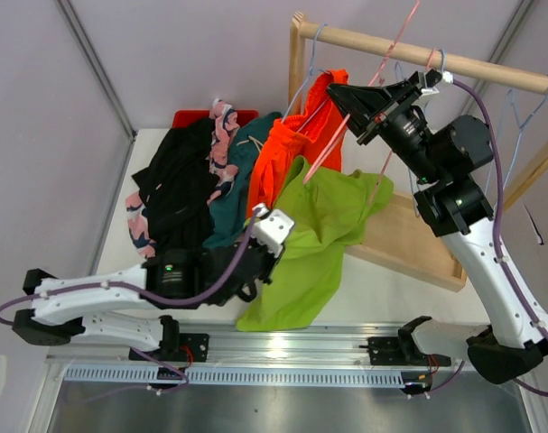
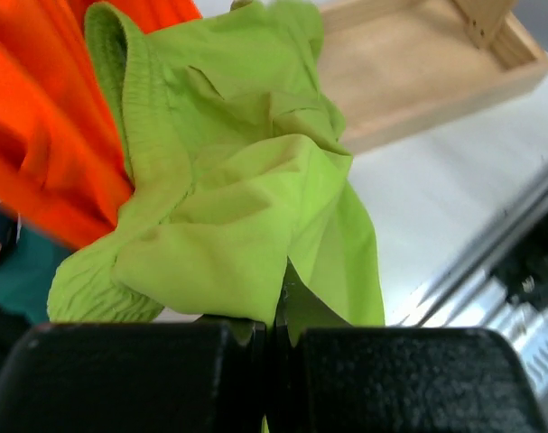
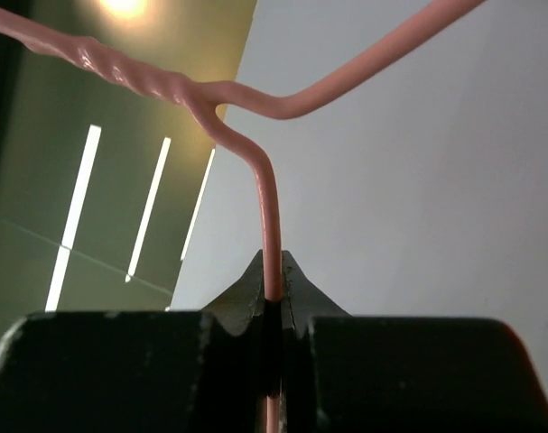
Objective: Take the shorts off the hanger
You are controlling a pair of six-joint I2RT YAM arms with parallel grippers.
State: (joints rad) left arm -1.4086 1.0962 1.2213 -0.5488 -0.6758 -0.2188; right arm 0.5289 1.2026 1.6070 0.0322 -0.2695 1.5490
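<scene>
The lime green shorts [image 1: 319, 230] drape from the pink wire hanger [image 1: 323, 149] down onto the table. My left gripper [image 1: 266, 227] is shut on their left edge; in the left wrist view the green fabric [image 2: 237, 207] is pinched between the jaws [image 2: 272, 332]. My right gripper [image 1: 337, 92] is raised by the rail and shut on the pink hanger wire [image 3: 269, 216], which runs between its jaws [image 3: 274, 302]. Orange shorts [image 1: 296, 144] hang behind the green pair. Black [image 1: 179, 189], pink patterned [image 1: 221, 135] and dark teal [image 1: 242, 171] shorts lie heaped at the left.
A wooden rail [image 1: 418, 50] crosses the top right, with pale blue wire hangers [image 1: 526, 117] on it. The rack's wooden base tray [image 1: 409, 239] lies under it, also in the left wrist view [image 2: 418, 63]. A red item [image 1: 197, 115] sits behind the heap.
</scene>
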